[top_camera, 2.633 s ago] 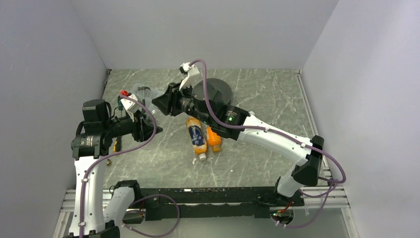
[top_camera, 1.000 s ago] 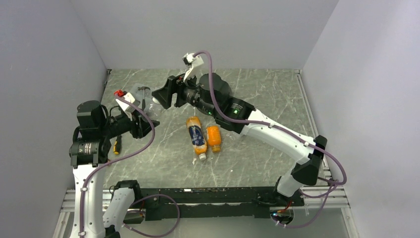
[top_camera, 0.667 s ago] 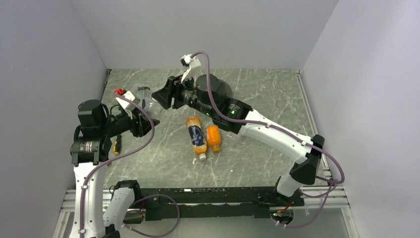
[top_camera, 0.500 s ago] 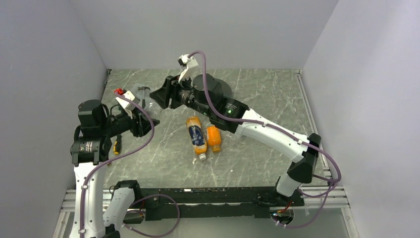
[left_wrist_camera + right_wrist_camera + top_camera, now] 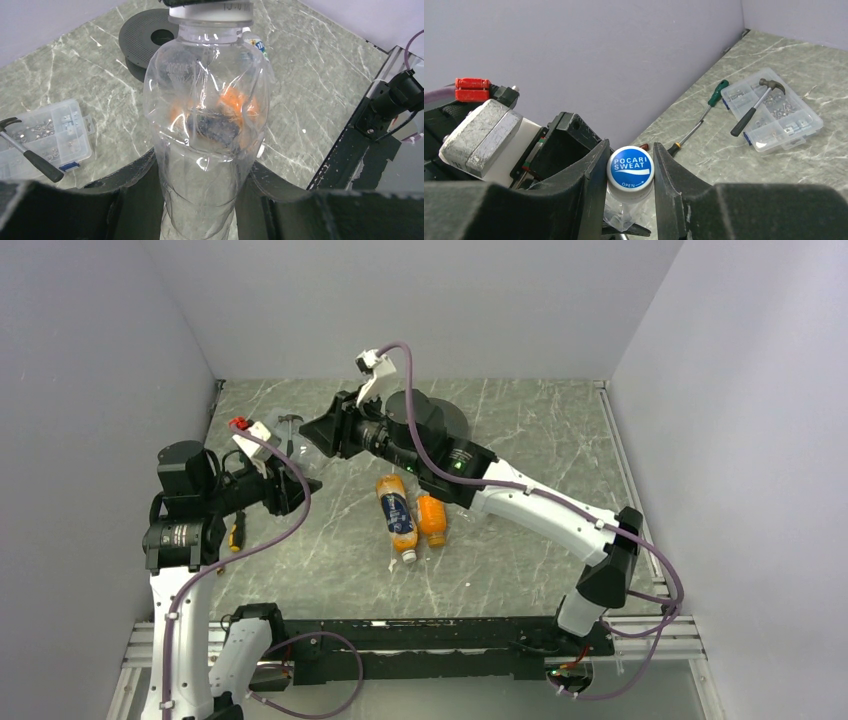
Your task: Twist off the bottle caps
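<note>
**Cap Removal, Clear Bottle: Grip Set, Turn Pending**

The left gripper (image 5: pixel 197 192) is clamped around the lower body of the clear bottle (image 5: pixel 205 125). It holds the bottle in the air above the far left part of the tabletop (image 5: pixel 540 440), neck toward the right arm. The right gripper (image 5: pixel 629 161) is pinched onto the bottle's cap (image 5: pixel 630 169), one finger on each side of the rim.

Recommended procedure:
1. Keep the right wrist's axis in line with the neck. An off-axis turn would likely bend the thin wall instead of freeing the thread.
2. Rotate in the direction of the "OPEN" arrow printed on the cap.
3. Do not tighten the left grip further. The body shows creases, and a crushed bottle may twist with the cap.
4. Draw the cap off only once the thread runs free. Whether it is loosened at all cannot be told from these views.

Surroundings:
- The tall orange bottle (image 5: pixel 397 513) and the short orange bottle (image 5: pixel 432 520) lie side by side near the middle of the tabletop.
- A black disc (image 5: pixel 140 35) sits toward the far edge.
- A parts box (image 5: pixel 784 122) with a hammer (image 5: pixel 751 112) across it lies near the far left corner.
- A screwdriver (image 5: pixel 698 122) lies beside the box.

Nothing stands between the two grippers.
</note>
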Motion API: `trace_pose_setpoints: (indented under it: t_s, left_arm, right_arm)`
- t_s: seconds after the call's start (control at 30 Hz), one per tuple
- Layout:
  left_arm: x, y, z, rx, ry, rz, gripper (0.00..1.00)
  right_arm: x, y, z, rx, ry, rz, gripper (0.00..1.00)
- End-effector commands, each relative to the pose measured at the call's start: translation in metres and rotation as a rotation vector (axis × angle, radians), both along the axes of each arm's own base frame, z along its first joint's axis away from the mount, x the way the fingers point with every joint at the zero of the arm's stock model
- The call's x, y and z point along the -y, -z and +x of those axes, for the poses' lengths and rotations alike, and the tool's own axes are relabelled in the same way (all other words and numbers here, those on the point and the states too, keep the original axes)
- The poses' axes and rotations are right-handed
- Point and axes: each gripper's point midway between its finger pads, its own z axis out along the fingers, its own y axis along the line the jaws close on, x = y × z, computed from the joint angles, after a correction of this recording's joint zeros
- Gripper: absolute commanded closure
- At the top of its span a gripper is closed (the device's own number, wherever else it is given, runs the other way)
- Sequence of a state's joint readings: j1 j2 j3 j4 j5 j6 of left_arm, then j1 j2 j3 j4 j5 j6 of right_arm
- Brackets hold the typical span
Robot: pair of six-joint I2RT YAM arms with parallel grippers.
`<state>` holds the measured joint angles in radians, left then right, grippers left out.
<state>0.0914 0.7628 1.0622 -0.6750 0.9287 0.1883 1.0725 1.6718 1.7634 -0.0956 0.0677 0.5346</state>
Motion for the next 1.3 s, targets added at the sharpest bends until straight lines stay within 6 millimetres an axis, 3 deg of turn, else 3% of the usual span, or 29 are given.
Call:
trace_pose_setpoints:
  t_s: [0.0,0.17,0.33,0.5,0.57,0.6,0.63,0.73,0.87,1.0,1.13,1.27]
  left_arm:
    - [0.014,-0.017,-0.016,0.028,0.106,-0.049,0.75]
    - [0.033,-0.037,-0.047,-0.029,0.286,-0.145,0.75]
    - [0.046,-0.057,-0.079,-0.092,0.462,-0.239,0.74]
    - [0.048,-0.066,-0.092,-0.132,0.530,-0.278,0.73]
    - [0.049,-0.066,-0.094,-0.125,0.534,-0.275,0.73]
    - [0.048,-0.065,-0.094,-0.124,0.532,-0.272,0.73]
    - [0.048,-0.063,-0.093,-0.124,0.527,-0.268,0.73]
    - [0.045,-0.050,-0.083,-0.102,0.461,-0.208,0.73]
    - [0.028,-0.021,-0.049,-0.035,0.267,-0.063,0.74]
    - [0.010,-0.012,-0.024,0.121,0.115,0.037,0.75]
    - [0.002,-0.016,-0.015,0.180,0.045,0.067,0.75]
    - [-0.002,-0.016,-0.011,0.184,0.014,0.078,0.75]
  right_arm:
    - [0.018,-0.052,-0.013,0.150,-0.032,0.119,1.00]
    - [0.037,-0.073,-0.051,0.270,-0.275,0.253,1.00]
    - [0.070,-0.093,-0.093,0.402,-0.536,0.424,1.00]
    - [0.068,-0.087,-0.104,0.411,-0.632,0.398,1.00]
    - [0.066,-0.085,-0.100,0.407,-0.615,0.381,1.00]
    - [0.066,-0.084,-0.097,0.405,-0.599,0.368,0.94]
    - [0.066,-0.084,-0.092,0.405,-0.569,0.354,0.75]
    - [0.067,-0.080,-0.066,0.378,-0.409,0.279,0.36]
    - [0.077,-0.081,-0.031,0.338,-0.104,0.193,0.09]
    - [0.064,-0.075,-0.027,0.288,0.047,0.079,0.05]
    - [0.054,-0.054,-0.011,0.200,0.123,-0.013,0.11]
    - [0.047,-0.044,-0.010,0.157,0.112,-0.019,0.18]
